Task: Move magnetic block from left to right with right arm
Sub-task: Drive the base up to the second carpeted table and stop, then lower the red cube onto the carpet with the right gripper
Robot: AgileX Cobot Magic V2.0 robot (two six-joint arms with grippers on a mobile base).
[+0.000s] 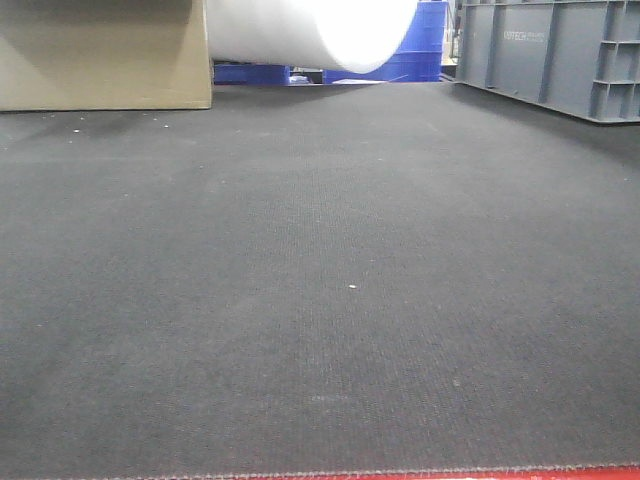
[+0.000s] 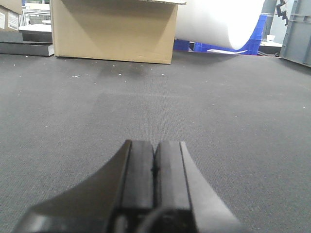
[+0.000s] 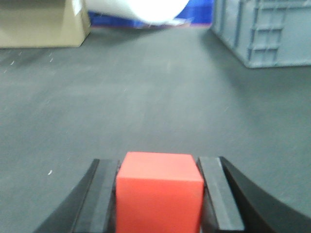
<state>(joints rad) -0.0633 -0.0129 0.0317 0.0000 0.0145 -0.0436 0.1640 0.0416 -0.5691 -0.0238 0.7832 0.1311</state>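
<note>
The magnetic block (image 3: 159,191), a plain bright-red cube, sits between the two black fingers of my right gripper (image 3: 159,167) in the right wrist view, with both pads pressed against its sides. My left gripper (image 2: 155,145) hovers low over the dark mat with its two pads shut against each other and nothing between them. The exterior front-facing view shows neither gripper nor the block, only the dark mat (image 1: 320,280).
A cardboard box (image 1: 100,55) stands at the back left, a large white roll (image 1: 310,30) in front of blue crates (image 1: 420,50) at the back middle, and a grey plastic crate (image 1: 560,55) at the back right. A red strip (image 1: 480,473) runs along the mat's near edge.
</note>
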